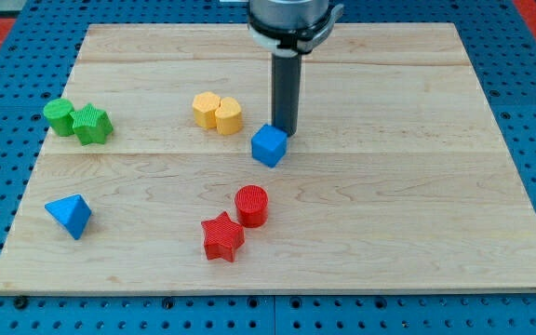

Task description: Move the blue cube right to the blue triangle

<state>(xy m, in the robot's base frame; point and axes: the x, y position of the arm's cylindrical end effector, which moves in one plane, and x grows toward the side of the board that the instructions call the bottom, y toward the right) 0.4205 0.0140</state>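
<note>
The blue cube (269,145) sits near the middle of the wooden board. My tip (285,131) rests just above and right of the cube, touching or almost touching its upper right edge. The blue triangle (70,215) lies far off at the view's lower left, near the board's left edge. The dark rod rises from the tip to the arm's grey end at the view's top.
Two yellow blocks (218,113) sit side by side left of the cube. Two green blocks (78,122) sit at the left. A red cylinder (251,205) and a red star (222,236) lie below the cube. The board (417,186) rests on a blue pegboard.
</note>
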